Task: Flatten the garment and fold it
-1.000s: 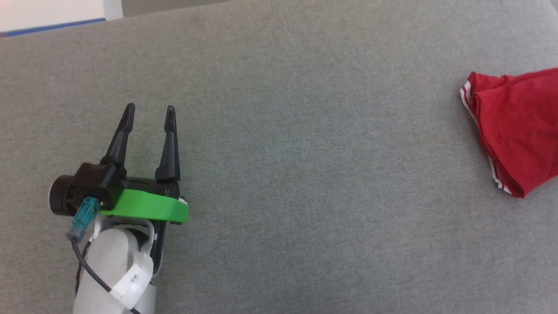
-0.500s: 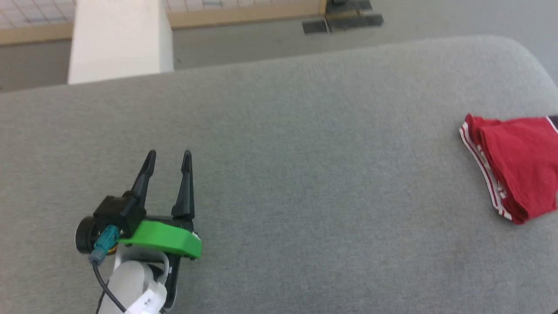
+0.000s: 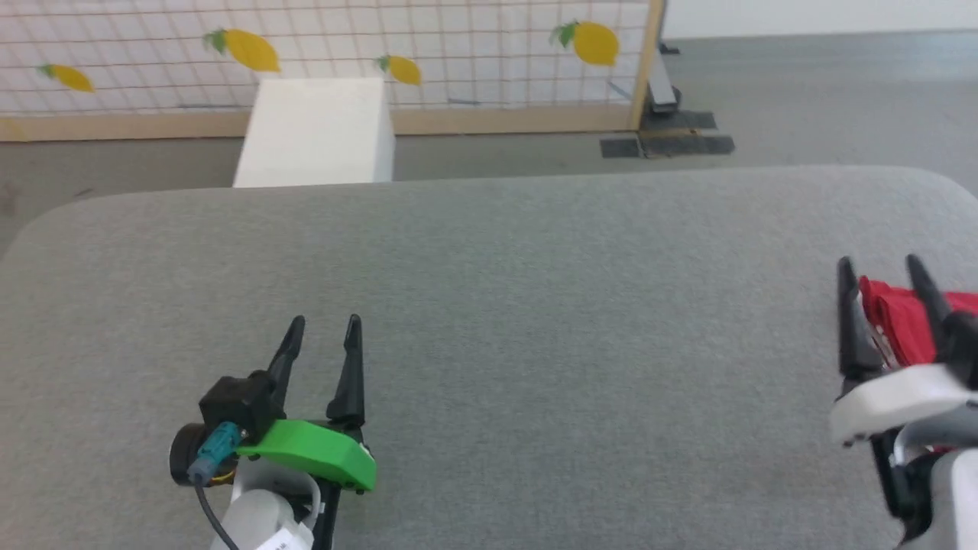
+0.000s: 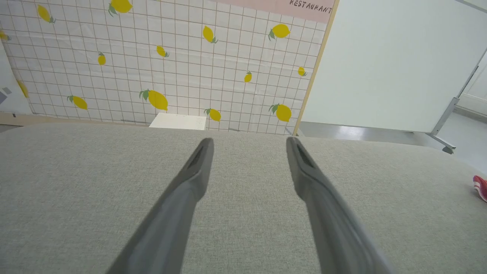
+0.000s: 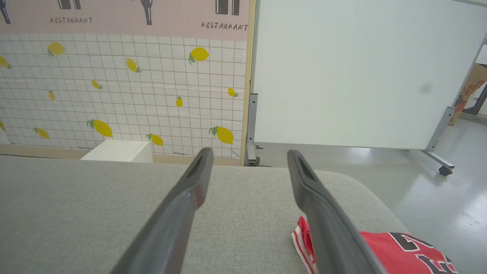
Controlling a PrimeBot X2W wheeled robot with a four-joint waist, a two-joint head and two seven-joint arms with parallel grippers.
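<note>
Two grippers hover over the grey fabric-covered table (image 3: 535, 305), and both are spread wide with nothing between their fingers. The left gripper (image 3: 325, 321) is over the table's near left part, its dark fingers pointing toward the table's far edge. In its own wrist view the left gripper (image 4: 249, 140) shows only bare grey cloth in the gap. The right gripper (image 3: 879, 262) is over the table's right end, also pointing toward the far edge. Its wrist view shows the right gripper (image 5: 250, 151) with the same wide gap and plain table cloth between the fingers. The garment (image 3: 898, 325) lies on the table at its right end, close to the right edge and short of the rounded far right corner. From the head it shows as a red bunch behind the right gripper's fingers. From the right wrist the garment (image 5: 388, 251) lies under and just beyond the right-hand finger, with red-and-white striped trim at its end and black white-outlined lettering on top. Whether the finger touches the cloth cannot be told. In the left wrist view, a small piece of the garment (image 4: 480, 187) shows at the table's right end. Beyond the table's far edge stand a white box (image 3: 317, 130) and a lemon-patterned panel (image 3: 458, 53).
</note>
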